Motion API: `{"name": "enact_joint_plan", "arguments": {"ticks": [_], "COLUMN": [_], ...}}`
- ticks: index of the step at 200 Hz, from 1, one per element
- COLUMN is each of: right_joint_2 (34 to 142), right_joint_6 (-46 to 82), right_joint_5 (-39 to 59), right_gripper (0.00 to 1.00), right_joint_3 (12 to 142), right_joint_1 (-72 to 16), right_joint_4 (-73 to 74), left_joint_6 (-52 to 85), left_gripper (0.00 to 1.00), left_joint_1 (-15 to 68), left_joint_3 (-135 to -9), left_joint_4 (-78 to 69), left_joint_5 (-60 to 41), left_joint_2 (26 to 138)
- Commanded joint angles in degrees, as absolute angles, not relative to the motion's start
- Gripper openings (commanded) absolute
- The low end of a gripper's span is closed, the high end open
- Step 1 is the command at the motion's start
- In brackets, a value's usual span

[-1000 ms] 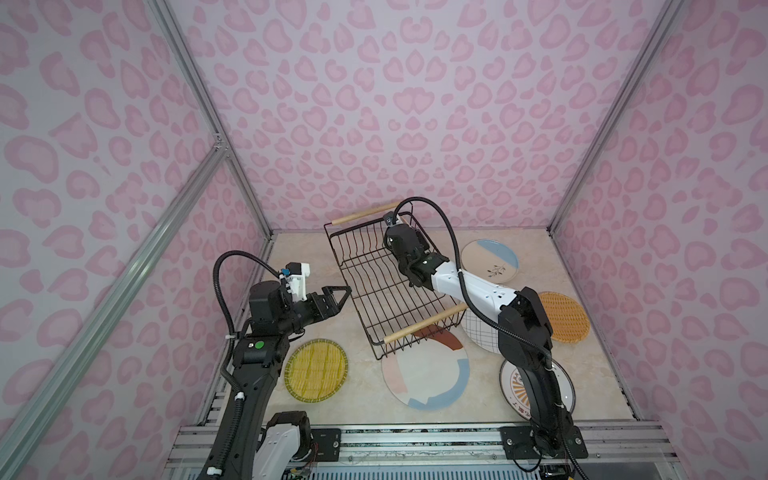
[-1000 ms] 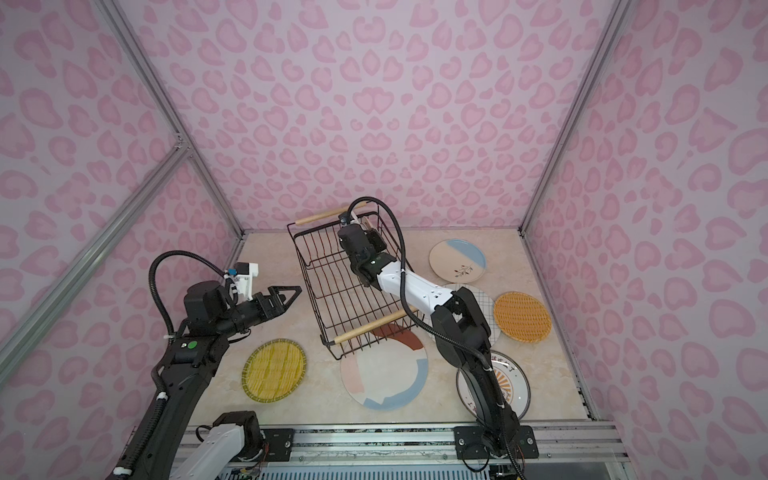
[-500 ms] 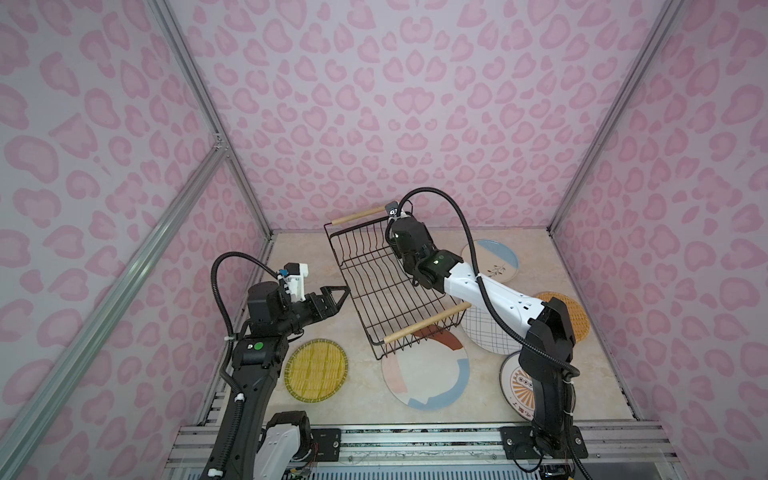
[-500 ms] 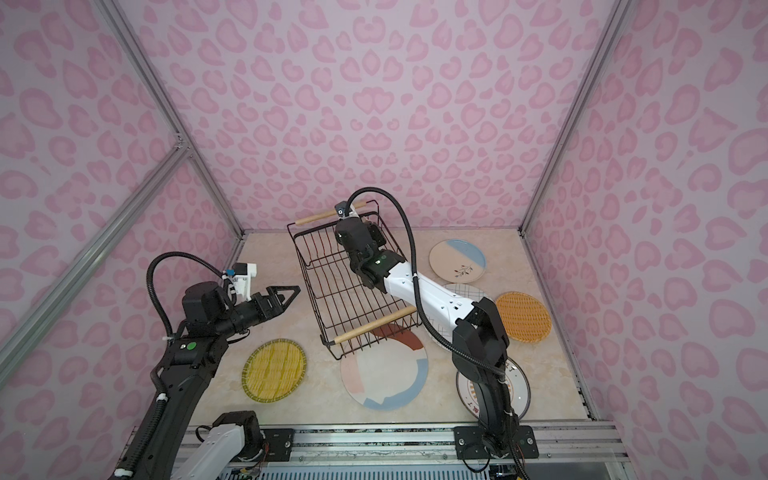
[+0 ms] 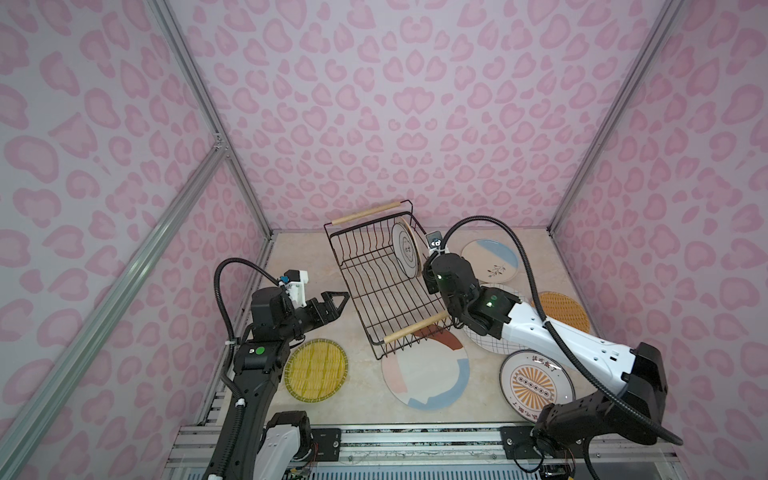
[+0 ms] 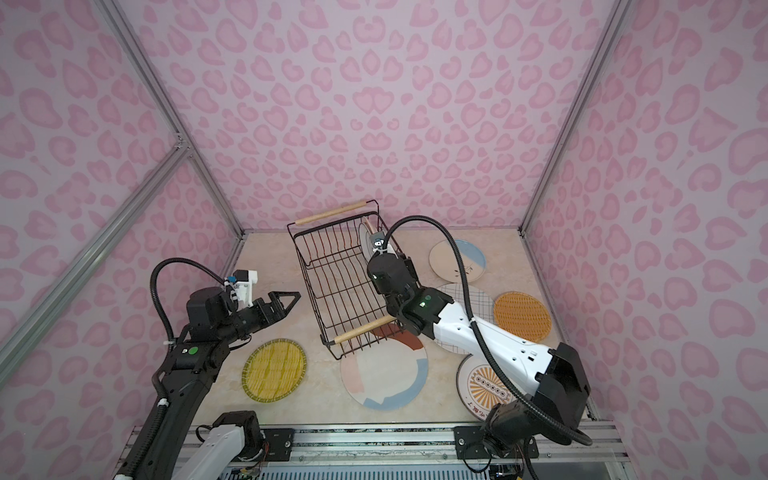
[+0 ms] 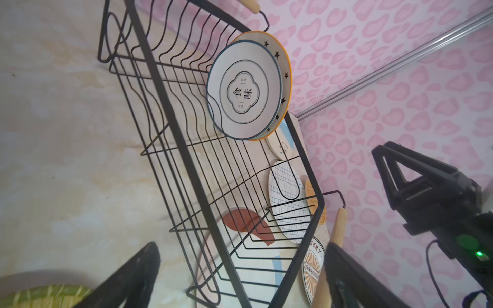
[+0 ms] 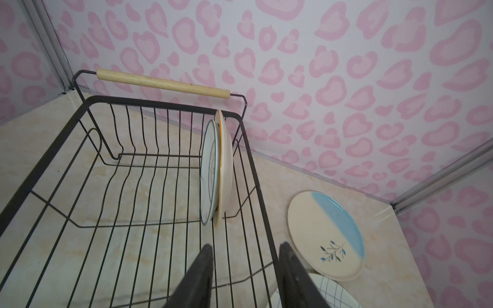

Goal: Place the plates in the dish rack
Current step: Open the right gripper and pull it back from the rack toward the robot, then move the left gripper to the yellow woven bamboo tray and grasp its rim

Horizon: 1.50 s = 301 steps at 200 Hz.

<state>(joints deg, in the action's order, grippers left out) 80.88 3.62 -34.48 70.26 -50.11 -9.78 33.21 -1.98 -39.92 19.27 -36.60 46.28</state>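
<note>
- The left tool hovers over the desk just left of the dish rack. Its jaws are spread wide with nothing between them.
- A yellow woven-look plate lies flat on the desk, nearer the front than that tool.
- The dish rack, a black wire basket with a pale wooden handle at each end, sits askew in the middle of the desk.
- Two plates stand on edge in the rack's far right corner, against its right long side. The dark-rimmed plate with characters at its centre faces into the rack. The starred plate, orange-edged, sits close behind it.
- A colour-blocked plate lies flat at the front, and in both top views the rack's near end overlaps its far edge.
- The right tool hangs over the rack's right long rim, apart from the two upright plates. Its jaws are parted and hold nothing.
- A blue-gridded plate lies flat right of the rack, partly hidden by the right arm.
- A cream-and-blue plate with a sprig lies flat further back.
- An orange sunburst plate lies flat at the front right.
- An orange woven-look plate lies flat furthest right.
</note>
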Motion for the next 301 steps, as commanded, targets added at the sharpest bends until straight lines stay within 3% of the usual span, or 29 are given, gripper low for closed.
{"name": "enact_joint_plan", "arguments": {"ticks": [1,41,76,100,141,211,301], "right_joint_2": [76.10,68.72,61.43,56.13,50.87,48.87,50.32], "right_joint_6": [8.53,11.27,11.90,13.00,14.88,16.19,17.22], "right_joint_5": [-33.53,-31.42,-28.17,-28.13,-27.51,-26.56,-25.79], "right_gripper": [0.42,0.45,0.72,0.80,0.83,0.97,0.98], "right_joint_3": [64.95,57.78,52.64,50.48,48.79,49.01,50.27], "right_joint_1": [-50.15,-50.88,-52.00,-52.69,-53.07,-53.62,-54.99], "right_joint_4": [-9.67,-10.76,-11.29,-13.21,-16.13,-18.01,-18.64], "left_joint_6": [35.26,42.85,46.00,47.35,49.69,56.04,62.20], "left_gripper": [0.98,0.98,0.98,0.98,0.98,0.98,0.97], "left_joint_1": [-2.12,-2.11,-1.82,0.09,2.80,2.90,2.71], "left_joint_3": [-39.02,-34.18,-27.76,-25.58,-23.87,-21.12,-28.21], "left_joint_4": [28.22,36.19,34.13,30.90,23.43,10.69,-5.50], "left_joint_5": [-31.03,-23.57,-20.13,-18.56,-18.76,-16.61,-12.02], "left_joint_2": [44.04,41.54,42.86,46.08,53.12,56.34,75.99]}}
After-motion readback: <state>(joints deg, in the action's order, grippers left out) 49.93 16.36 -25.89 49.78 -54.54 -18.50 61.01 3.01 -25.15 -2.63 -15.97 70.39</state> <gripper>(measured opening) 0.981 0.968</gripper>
